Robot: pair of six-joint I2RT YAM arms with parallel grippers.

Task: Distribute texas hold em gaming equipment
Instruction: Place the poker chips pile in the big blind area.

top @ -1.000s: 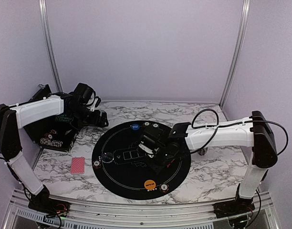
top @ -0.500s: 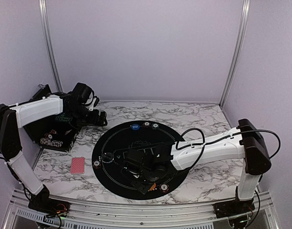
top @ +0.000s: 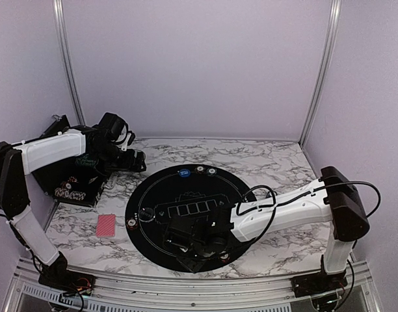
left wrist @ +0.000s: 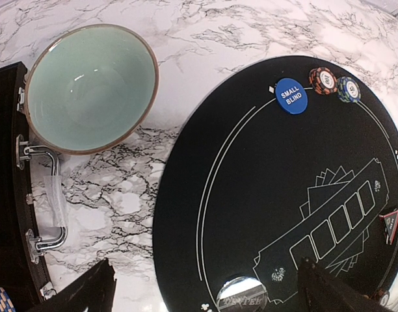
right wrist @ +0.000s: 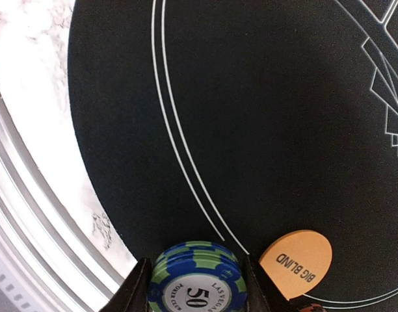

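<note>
My right gripper (right wrist: pixel 194 289) is shut on a small stack of blue-and-green striped poker chips (right wrist: pixel 198 281) marked 50, low over the near edge of the black mat (right wrist: pixel 251 97). An orange Big Blind button (right wrist: pixel 296 263) lies just right of it. From above, the right gripper (top: pixel 186 242) sits over the middle of the mat's near edge. My left gripper (left wrist: pixel 209 289) hangs open above the mat's far-left side, with nothing between its fingers. Below it lie a blue Small Blind button (left wrist: pixel 291 95), two chips (left wrist: pixel 322 80), a shiny dealer disc (left wrist: pixel 243 296) and a red triangle marker (left wrist: pixel 391 224). A red-backed card (top: pixel 106 225) rests on the marble left of the mat.
A teal bowl (left wrist: pixel 88 88) stands on the marble beside the mat's far-left rim. A black case (top: pixel 75 188) holding chips sits at the table's left edge. Single chips (top: pixel 131 222) lie on the mat's rim. A metal rail (top: pixel 186 286) runs along the near edge.
The right arm has swung from the mat's centre to the middle of its near edge, still holding the chips, and now covers the orange button from above. The left arm has not moved.
</note>
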